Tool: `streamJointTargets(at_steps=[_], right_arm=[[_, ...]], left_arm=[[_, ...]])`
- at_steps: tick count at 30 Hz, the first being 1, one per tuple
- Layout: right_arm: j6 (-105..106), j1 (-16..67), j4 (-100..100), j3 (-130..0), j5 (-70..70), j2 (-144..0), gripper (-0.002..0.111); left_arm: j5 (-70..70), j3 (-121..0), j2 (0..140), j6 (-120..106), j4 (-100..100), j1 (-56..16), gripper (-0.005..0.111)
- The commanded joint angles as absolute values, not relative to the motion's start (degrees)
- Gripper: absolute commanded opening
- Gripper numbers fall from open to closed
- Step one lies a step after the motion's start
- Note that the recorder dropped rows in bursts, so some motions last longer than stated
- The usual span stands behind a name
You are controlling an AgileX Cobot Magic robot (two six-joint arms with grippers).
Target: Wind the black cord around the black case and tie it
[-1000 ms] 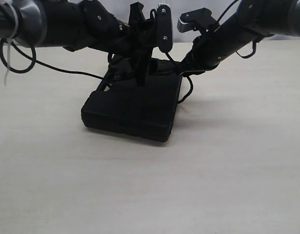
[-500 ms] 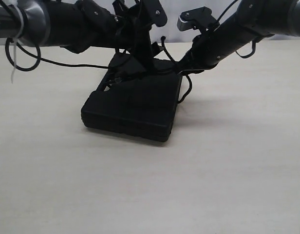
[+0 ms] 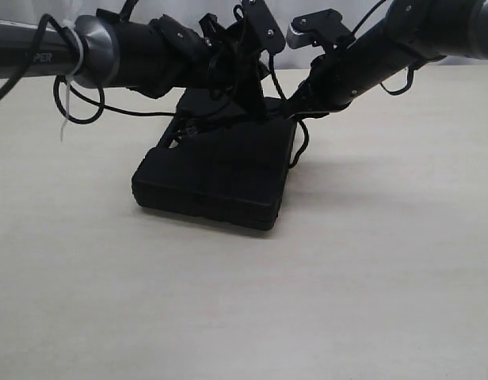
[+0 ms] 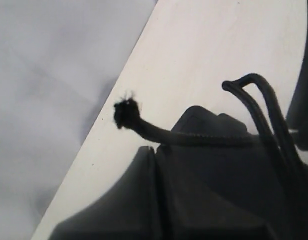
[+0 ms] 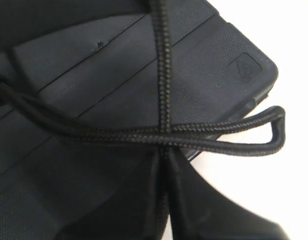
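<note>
Saw left gripper (image 4: 155,149) closed tight beside black cord (image 4: 194,137) near its frayed end, right gripper (image 5: 164,156) likewise over black case (image 3: 220,178); from exterior view, could hardly separate black from black.

Left tool (image 4: 156,152) closed, right tool (image 5: 164,159) closed, both reaching inward

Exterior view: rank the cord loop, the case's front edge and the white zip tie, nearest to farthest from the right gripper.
1. Cord loop, hanging just below the right gripper.
2. Case's front edge, toward the camera.
3. White zip tie, on the left arm.
</note>
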State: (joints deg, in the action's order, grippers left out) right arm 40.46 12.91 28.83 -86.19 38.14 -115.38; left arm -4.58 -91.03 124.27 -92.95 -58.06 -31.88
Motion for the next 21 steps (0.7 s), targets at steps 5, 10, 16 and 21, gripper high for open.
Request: streamJointTargets(at_steps=[5,10,16,21], right_arm=[[41.3,12.8,29.2,-86.4,37.6,-115.1,0.004],[41.8,12.8,29.9,-86.4,37.7,-115.1,0.004],[46.8,12.8,35.2,-86.4,39.0,-115.1,0.004],[47.7,12.8,36.2,-86.4,39.1,-115.1,0.004]], left_arm=[[-19.0,-94.1,124.1,-82.3,-75.9,-26.6,0.051],[-35.1,-94.1,126.1,-84.9,-94.1,-21.3,0.051],[-38.6,-94.1,128.6,-90.2,-99.9,-20.4,0.051],[-41.7,-94.1,128.6,-93.4,-99.9,-20.4,0.051]])
